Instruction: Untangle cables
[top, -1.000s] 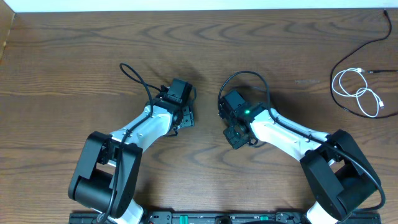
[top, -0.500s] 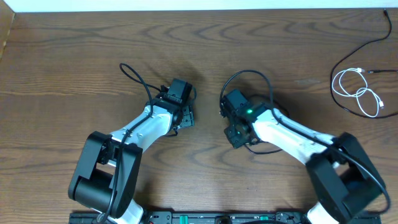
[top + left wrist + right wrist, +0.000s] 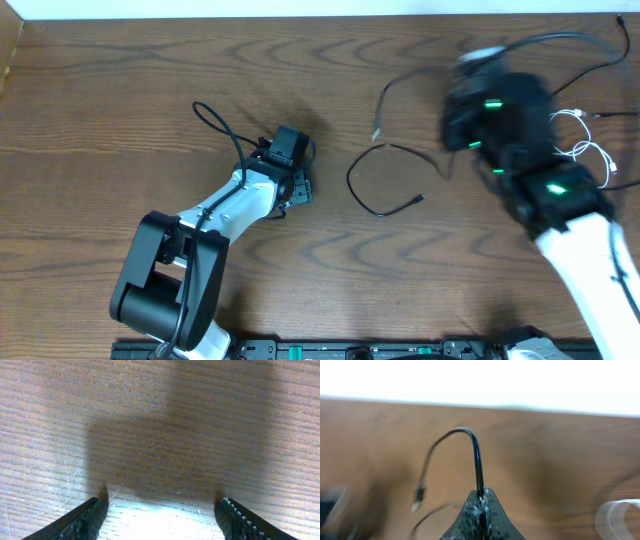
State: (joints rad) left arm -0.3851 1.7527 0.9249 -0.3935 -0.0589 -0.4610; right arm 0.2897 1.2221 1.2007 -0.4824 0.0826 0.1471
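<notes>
Black cable (image 3: 478, 462), pinched in the right tool (image 3: 481, 497), now hangs toward upper right, the arm having swung from centre. Slack trails mid-frame, being carried toward the white cable (image 3: 606, 162). Left tool (image 3: 160, 510) spread, empty, above the counter (image 3: 100, 100).

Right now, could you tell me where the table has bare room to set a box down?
Bare wood: the far-left stretch of the table, outside the left arm, and the near middle, on the robot's side of the black cable. Crowded: the right side, where the right gripper, shut on the black cable, is near the white cable.
</notes>
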